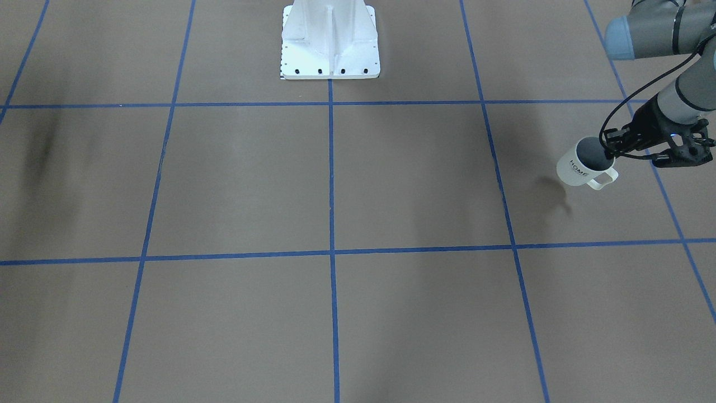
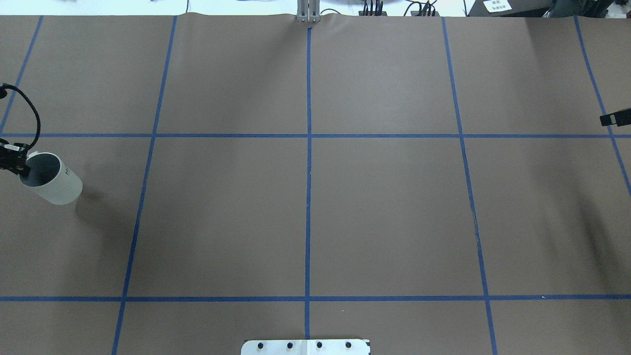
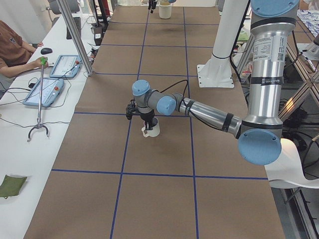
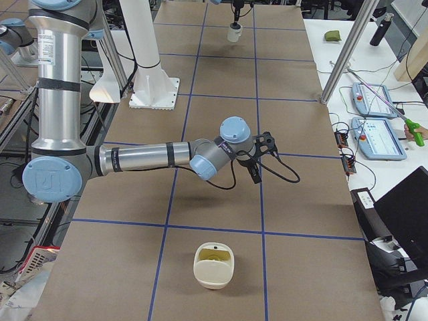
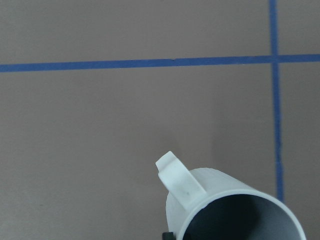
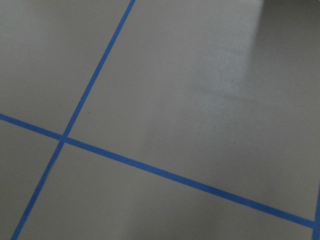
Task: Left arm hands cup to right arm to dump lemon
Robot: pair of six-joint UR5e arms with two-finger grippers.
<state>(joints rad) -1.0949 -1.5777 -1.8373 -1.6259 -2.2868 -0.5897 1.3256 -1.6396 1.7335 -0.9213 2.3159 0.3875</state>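
The cup, a white mug with black "HOME" lettering, hangs tilted just above the table at the robot's far left, over its own shadow. My left gripper is shut on its rim, beside the handle. The overhead view shows the cup and left gripper at the left edge. In the left wrist view the cup shows a grey inside and its handle. The lemon is hidden. My right gripper hovers over the table's right end and shows only as a black sliver overhead. I cannot tell whether it is open or shut.
A cream container with a yellowish inside stands on the table near the right arm's end. The white robot base plate sits at the table's middle edge. Blue tape lines grid the brown surface. A person sits at a side desk with tablets.
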